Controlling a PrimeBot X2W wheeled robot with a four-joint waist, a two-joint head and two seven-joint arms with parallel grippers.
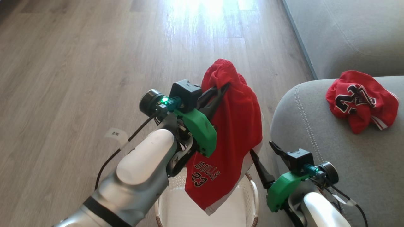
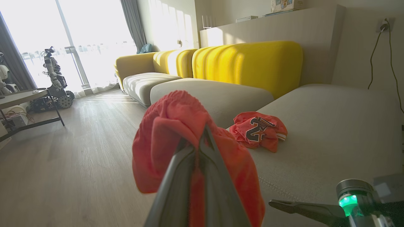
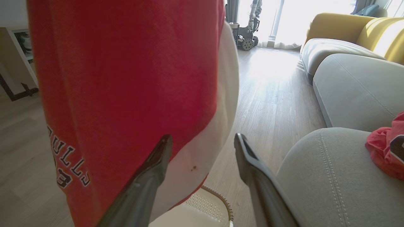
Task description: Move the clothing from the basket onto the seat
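Note:
My left gripper [image 1: 221,90] is shut on a red garment [image 1: 236,126] printed "BULLS 23", which hangs from it above the cream basket [image 1: 254,192]. In the left wrist view the fingertips [image 2: 203,132] pinch the bunched red cloth [image 2: 164,132]. The red jersey [image 1: 361,101] with black-and-white numerals lies crumpled on the grey seat [image 1: 315,132], also visible as the jersey [image 2: 258,129]. My right gripper [image 1: 262,151] stands open and holds nothing, between the hanging garment and the seat's edge. Its own view shows the gripper [image 3: 202,138] beside the garment [image 3: 126,78], with the basket's rim [image 3: 221,201] below.
Wooden floor [image 1: 79,78] stretches to the left and ahead. A second grey sofa cushion [image 1: 347,31] lies beyond the seat, with yellow backrests [image 2: 246,63] behind. A dark table [image 2: 25,97] and another wheeled robot [image 2: 55,78] stand far off by the bright window.

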